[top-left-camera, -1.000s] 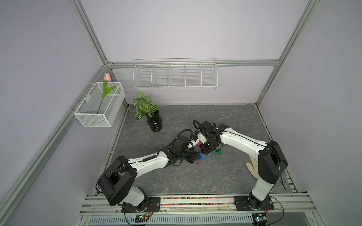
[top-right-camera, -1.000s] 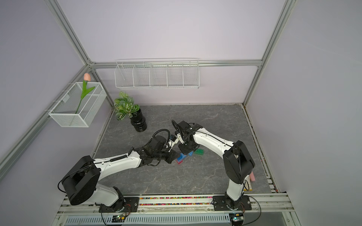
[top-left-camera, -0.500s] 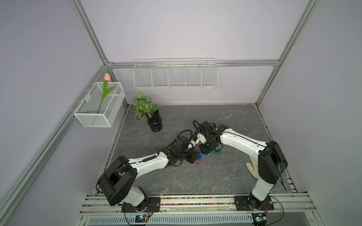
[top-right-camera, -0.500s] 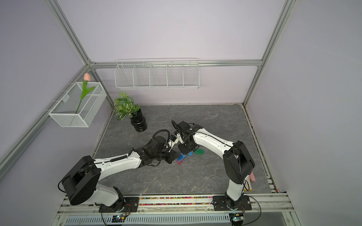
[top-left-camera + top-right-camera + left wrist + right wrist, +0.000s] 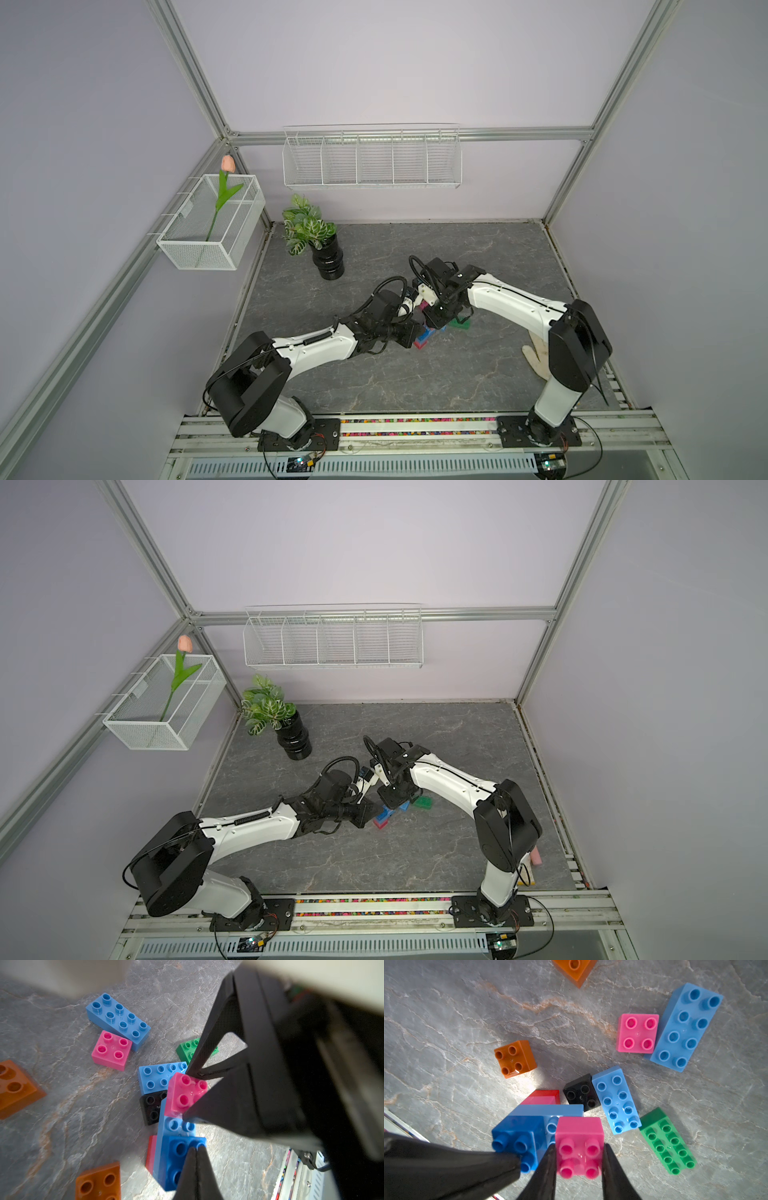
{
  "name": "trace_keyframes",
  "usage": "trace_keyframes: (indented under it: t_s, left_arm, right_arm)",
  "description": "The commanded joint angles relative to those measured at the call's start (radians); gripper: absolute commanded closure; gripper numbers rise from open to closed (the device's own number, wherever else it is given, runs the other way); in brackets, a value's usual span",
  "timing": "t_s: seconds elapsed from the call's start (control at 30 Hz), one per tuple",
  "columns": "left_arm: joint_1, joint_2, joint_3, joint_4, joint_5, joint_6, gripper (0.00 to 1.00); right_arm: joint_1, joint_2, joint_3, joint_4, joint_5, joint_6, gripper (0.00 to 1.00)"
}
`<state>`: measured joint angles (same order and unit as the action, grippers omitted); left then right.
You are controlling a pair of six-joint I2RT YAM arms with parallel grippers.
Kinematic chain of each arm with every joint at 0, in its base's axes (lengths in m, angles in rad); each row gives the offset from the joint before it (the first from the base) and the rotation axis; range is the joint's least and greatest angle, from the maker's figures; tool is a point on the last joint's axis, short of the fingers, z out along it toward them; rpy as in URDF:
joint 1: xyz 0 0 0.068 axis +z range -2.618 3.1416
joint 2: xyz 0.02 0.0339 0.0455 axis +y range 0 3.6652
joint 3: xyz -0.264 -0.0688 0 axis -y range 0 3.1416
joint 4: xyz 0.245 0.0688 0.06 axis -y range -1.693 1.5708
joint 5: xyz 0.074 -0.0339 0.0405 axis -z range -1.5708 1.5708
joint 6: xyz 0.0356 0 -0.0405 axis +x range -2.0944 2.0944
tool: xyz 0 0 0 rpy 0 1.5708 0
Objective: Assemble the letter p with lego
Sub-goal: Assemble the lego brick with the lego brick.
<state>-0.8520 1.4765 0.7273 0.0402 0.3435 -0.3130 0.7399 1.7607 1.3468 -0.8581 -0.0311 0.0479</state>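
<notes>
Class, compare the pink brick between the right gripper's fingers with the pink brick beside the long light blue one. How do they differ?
The gripped pink brick sits on the stack; the loose pink brick lies on the table. The right gripper clamps the gripped one; nothing holds the loose one. Both are square, four-studded, studs up.
</notes>
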Motion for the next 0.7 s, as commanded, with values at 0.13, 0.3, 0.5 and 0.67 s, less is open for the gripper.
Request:
trace_keyframes:
  t_s: [0.13, 0.3, 0.5, 0.67]
  left_arm:
    - [-0.004, 0.014, -0.053, -0.231, -0.075, 0.015, 1.00]
    - [-0.005, 0.013, -0.054, -0.242, -0.087, 0.022, 1.00]
    - [-0.004, 0.024, -0.052, -0.248, -0.087, 0.028, 1.00]
    - [-0.005, 0.029, -0.054, -0.246, -0.090, 0.028, 1.00]
  right_arm:
    - [0.006, 0.016, 0.003, -0.034, 0.015, -0.053, 0.75]
    - [0.007, 0.019, 0.002, -0.024, 0.019, -0.063, 0.75]
    - [0.007, 0.014, -0.005, -0.003, 0.022, -0.070, 0.75]
    - [0.014, 0.012, -0.024, 0.018, 0.021, -0.071, 0.76]
